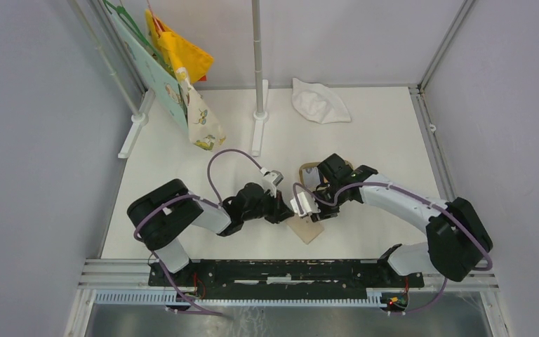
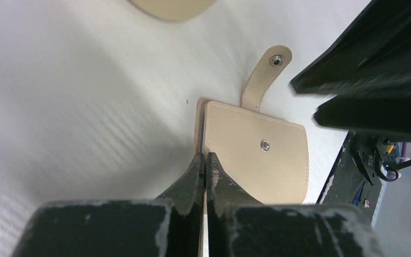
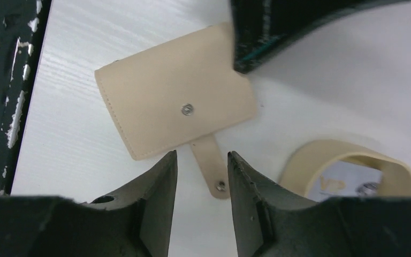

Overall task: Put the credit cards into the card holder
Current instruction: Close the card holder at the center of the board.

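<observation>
The card holder [image 2: 257,160] is lying folded on the white table [image 1: 386,133], close to the near edge. It is sitting between my two arms and just on the near side of the tan oval tray [image 3: 310,151]. It is showing its beige outer cover, which is roughly square and stitched along the border. One end is rounded at the corners, and a small metal snap stud is sitting in the middle of the face. Its strap tab [image 3: 208,158] is lying unfastened and flat on the table beyond one edge, with its own snap at the rounded tip. Along one side a second beige layer is peeking out from under the cover.

My left gripper [image 2: 205,160] is meeting the holder at a corner on the side away from the strap. Its fingers are pressing together with only a thin pale line between them, and I cannot tell whether a layer of the cover is caught there.

My right gripper [image 3: 200,160] is hovering at the strap side with its jaws standing apart and holding nothing. The strap tab is showing in the gap between the fingertips.

Inside the tray a grey-white credit card [image 3: 348,179] with orange lettering is lying, partly hidden by the rim.
</observation>
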Controlling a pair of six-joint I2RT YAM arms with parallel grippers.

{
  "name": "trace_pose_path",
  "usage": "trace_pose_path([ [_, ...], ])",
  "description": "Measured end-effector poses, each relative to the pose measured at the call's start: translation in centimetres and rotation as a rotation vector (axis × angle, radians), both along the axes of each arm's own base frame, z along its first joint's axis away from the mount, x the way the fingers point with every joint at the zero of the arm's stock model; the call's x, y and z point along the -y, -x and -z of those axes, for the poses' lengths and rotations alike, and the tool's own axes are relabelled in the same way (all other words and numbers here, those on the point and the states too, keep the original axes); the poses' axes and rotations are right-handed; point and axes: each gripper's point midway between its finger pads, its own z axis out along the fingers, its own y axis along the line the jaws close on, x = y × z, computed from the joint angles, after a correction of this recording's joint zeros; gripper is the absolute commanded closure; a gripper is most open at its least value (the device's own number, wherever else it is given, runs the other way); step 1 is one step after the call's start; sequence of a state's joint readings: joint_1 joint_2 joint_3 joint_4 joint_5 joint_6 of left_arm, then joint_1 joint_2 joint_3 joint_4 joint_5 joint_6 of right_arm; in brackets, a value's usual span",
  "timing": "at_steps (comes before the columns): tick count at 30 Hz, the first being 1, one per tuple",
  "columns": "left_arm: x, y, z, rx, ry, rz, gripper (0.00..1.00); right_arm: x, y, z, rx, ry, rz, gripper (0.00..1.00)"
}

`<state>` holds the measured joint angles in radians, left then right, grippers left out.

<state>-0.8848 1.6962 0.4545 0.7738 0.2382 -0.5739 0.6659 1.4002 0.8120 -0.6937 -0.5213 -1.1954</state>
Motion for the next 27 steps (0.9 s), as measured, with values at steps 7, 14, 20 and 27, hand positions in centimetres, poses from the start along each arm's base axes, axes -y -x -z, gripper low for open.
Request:
trace_pose_path([
  [7,-0.6,1.7,-0.1,0.001,-0.003,-0.074,0.98,-0.6,-3.1,-7.3,0.137,-0.236,0.161,0.02],
  [14,-0.9,1.9,-0.7,0.031,-0.001,-0.129,0.98,-2.2,-2.7,-8.4,-0.002,-0.357,0.227,0.02],
  [20,-1.6,1.6,-1.1,0.056,0.001,-0.169,0.98,-2.8,-2.9,-6.2,-0.158,-0.333,0.28,0.02],
  [27,-2.0,1.8,-0.8,0.064,-0.008,-0.2,0.98,0.0,-3.0,-5.7,-0.225,-0.422,0.497,0.03],
])
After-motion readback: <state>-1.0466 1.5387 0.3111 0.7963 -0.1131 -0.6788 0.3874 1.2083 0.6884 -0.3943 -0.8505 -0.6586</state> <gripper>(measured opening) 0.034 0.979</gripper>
